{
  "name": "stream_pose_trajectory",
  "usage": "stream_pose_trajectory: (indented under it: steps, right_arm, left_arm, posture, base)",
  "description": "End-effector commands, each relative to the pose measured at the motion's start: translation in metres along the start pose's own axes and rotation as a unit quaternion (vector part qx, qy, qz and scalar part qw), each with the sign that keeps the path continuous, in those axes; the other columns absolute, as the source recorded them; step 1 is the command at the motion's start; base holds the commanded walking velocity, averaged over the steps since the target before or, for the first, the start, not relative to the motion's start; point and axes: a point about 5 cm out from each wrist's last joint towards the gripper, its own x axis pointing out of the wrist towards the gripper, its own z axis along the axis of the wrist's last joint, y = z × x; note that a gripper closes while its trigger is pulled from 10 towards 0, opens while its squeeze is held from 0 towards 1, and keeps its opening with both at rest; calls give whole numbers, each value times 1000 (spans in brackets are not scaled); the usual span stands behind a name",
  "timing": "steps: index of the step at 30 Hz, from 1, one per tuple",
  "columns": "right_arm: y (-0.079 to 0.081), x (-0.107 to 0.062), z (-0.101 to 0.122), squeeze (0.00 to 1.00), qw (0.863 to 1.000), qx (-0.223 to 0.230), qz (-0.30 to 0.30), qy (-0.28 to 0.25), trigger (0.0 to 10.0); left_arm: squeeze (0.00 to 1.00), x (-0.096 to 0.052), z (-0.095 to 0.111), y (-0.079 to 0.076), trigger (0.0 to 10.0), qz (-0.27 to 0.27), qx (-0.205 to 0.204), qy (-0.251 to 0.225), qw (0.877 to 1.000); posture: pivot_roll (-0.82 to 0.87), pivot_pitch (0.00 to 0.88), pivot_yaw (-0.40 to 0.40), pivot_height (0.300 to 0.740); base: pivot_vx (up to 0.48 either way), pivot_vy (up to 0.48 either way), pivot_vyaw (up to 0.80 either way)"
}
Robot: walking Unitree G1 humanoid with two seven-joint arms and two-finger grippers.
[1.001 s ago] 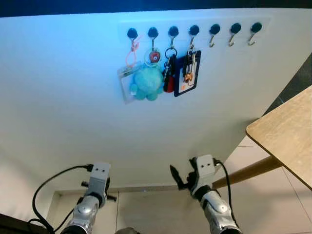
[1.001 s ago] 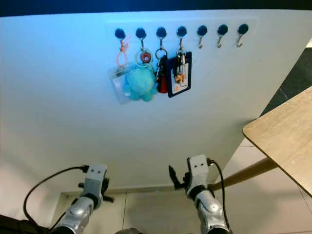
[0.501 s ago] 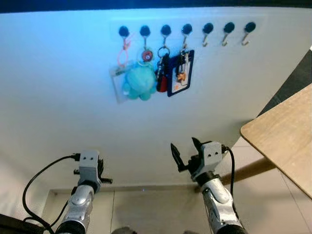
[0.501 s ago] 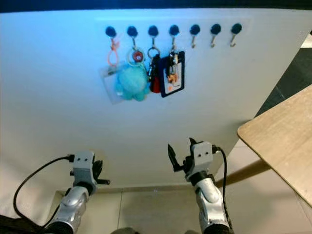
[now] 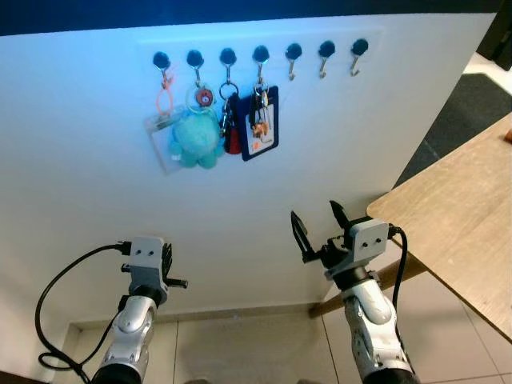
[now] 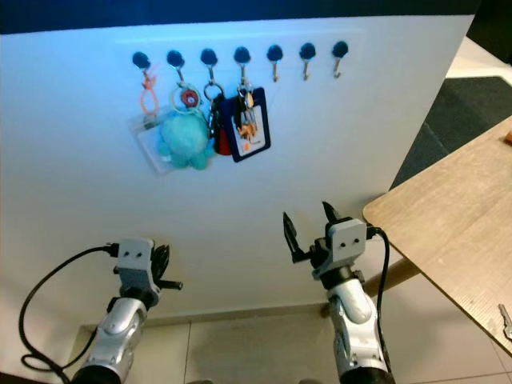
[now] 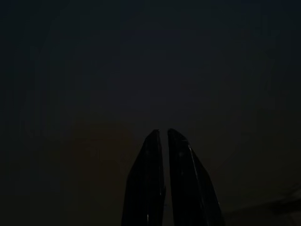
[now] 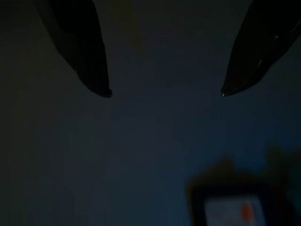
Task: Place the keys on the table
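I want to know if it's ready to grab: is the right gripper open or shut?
Open. The right gripper has its two black fingers spread well apart, below the keys on the wall hooks.

I count seven hooks (image 5: pixel 260 54) in one row on the wall — four loaded, three bare. Hanging there: one clear badge holder (image 5: pixel 161 133), one teal plush toy (image 5: pixel 194 139), one bunch of keys (image 5: pixel 229 128), one dark card holder (image 5: pixel 259 124). One wooden worktop (image 5: pixel 448 220) — one small key (image 6: pixel 504 320) lies on it.
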Motion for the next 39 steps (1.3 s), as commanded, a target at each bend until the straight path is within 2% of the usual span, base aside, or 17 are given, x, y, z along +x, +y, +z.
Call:
stream_pose_trajectory:
  steps: [1,4,7,9,13,15,16,17,20,21,24,29,30,31,33,38,39]
  right_arm:
    - [1,7,15,0,999,-16,1,-37,10000]
    - [0,9,22,0,998,-24,-2,-53,10000]
    - [-2,20,50,0,993,-33,-12,-109,10000]
    - [-2,20,50,0,993,-33,-12,-109,10000]
    - [-6,35,74,0,989,-25,-16,-144,10000]
    - [-6,35,74,0,989,-25,-16,-144,10000]
    - [-6,42,81,0,989,-18,-11,-150,10000]
    - [-6,42,81,0,989,-18,-11,-150,10000]
    - [-1,69,93,0,989,12,37,-142,10000]
    - [-1,69,93,0,989,12,37,-142,10000]
    - [1,84,99,0,989,25,56,-135,10000]
    - [5,96,104,12,987,45,77,-131,10000]
    - [7,98,104,392,987,46,89,-127,10000]
    - [8,99,104,478,986,46,97,-124,10000]
    - [10,101,103,518,986,48,108,-117,10000]
    - [15,103,100,447,986,57,126,-97,10000]
    - [16,103,98,314,985,58,131,-93,10000]
  left_arm:
    - [0,-2,6,-11,10000,-34,5,-25,999]
    - [0,-2,10,-14,10000,-46,7,-39,998]
    - [0,-7,30,-24,10000,-81,-6,-91,993]
    - [0,-7,30,-24,10000,-81,-6,-91,993]
    - [0,-10,58,-35,10000,-119,7,-154,981]
    - [0,-10,58,-35,10000,-119,7,-154,981]
    - [0,-9,71,-38,10000,-126,2,-177,976]
    - [0,-9,71,-38,10000,-126,2,-177,976]
    - [0,-7,120,-51,10000,-164,9,-264,951]
    - [0,-7,120,-51,10000,-164,9,-264,951]
    - [0,-6,138,-55,10000,-165,15,-294,941]
    - [0,-7,148,-54,10000,-154,18,-307,939]
    - [0,-7,149,-54,10000,-154,18,-308,939]
    - [0,-7,150,-54,10000,-154,18,-309,938]
    - [0,-8,151,-55,10000,-155,18,-308,939]
    - [0,-9,155,-54,10000,-155,20,-306,939]
    - [0,-8,156,-54,10000,-154,21,-306,939]
  posture:
    - [20,43,22,740]
    - [20,45,21,740]
    - [13,54,19,740]
    - [13,54,19,740]
    - [10,72,7,740]
    - [10,72,7,740]
    - [11,75,4,740]
    - [11,75,4,740]
    - [22,86,-13,740]
    - [22,86,-13,740]
    - [26,82,-19,740]
    - [26,82,-19,740]
    - [29,74,-24,740]
    - [29,74,-24,740]
    - [31,72,-26,740]
    - [34,69,-27,740]
    - [36,69,-26,740]
  base:
    - [0,0,0]
    - [0,0,0]
    - [0,0,0]
    - [0,0,0]
    - [0,0,0]
    - [0,0,0]
    - [0,0,0]
    - [0,0,0]
    - [0,0,0]
    - [0,0,0]
    - [0,0,0]
    - [0,0,0]
    - [0,0,0]
    - [0,0,0]
    - [0,0,0]
    - [0,0,0]
    - [0,0,0]
